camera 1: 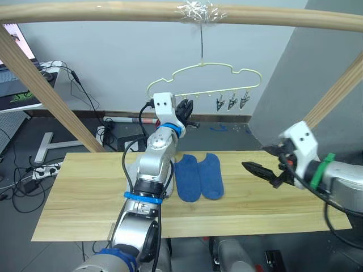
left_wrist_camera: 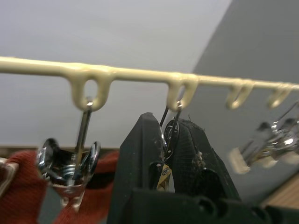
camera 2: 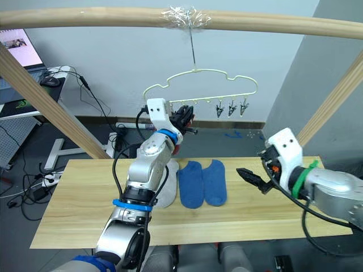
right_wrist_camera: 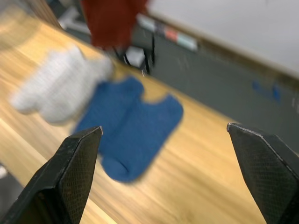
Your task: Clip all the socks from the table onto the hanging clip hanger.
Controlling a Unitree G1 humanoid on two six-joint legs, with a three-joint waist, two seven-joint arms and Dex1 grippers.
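The worktop [camera 1: 85, 192] has bare wood along its near edge and across its whole left part. Two blue socks [camera 1: 198, 175] lie side by side at its middle, toes toward the near edge, with two light grey socks [camera 2: 164, 190] just left of them, partly behind the left arm. The clip hanger [camera 1: 204, 82] hangs from the wooden pole [camera 1: 113, 11] above the worktop's far edge. A rust red sock [left_wrist_camera: 28, 186] hangs from a clip [left_wrist_camera: 70, 161] near the bar's left end. The left hand [left_wrist_camera: 170, 140] is raised to the bar, fingers pinching the neighbouring clip. The right hand [camera 1: 262, 171] hovers over the worktop's right part, pointing left, fingers spread wide, holding nothing
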